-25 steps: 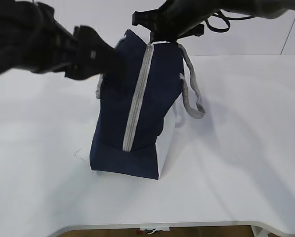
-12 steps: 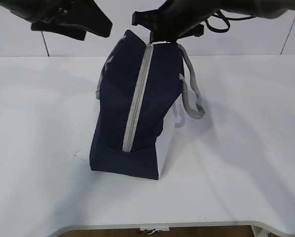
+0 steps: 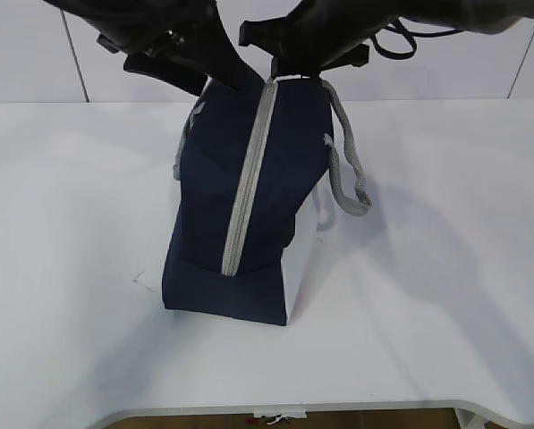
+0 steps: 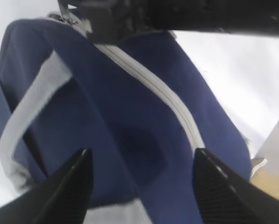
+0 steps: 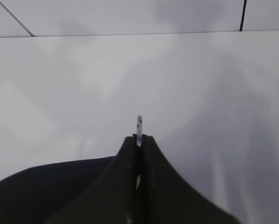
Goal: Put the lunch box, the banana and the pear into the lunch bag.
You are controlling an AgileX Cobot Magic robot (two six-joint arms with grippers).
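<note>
Exterior view: the lunch bag (image 3: 249,197) is stood mid-table, zipped closed; contents are hidden.

Left wrist view: the left gripper (image 4: 139,179) is spread wide above the bag.

Right wrist view: the right gripper (image 5: 139,144) is clenched on the ring pull (image 5: 139,125) at 12 o'clock.

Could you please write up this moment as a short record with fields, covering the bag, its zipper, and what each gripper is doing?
bag: lunch bag stands upright on the white table
zipper: grey zipper looks closed along the visible length
handle: grey webbing handle hangs on the right side
left gripper: left gripper open, fingers apart above the navy fabric, holding nothing
right gripper: right gripper shut on a thin metal piece at the bag's top, apparently the zipper pull
food items: none visible
</note>
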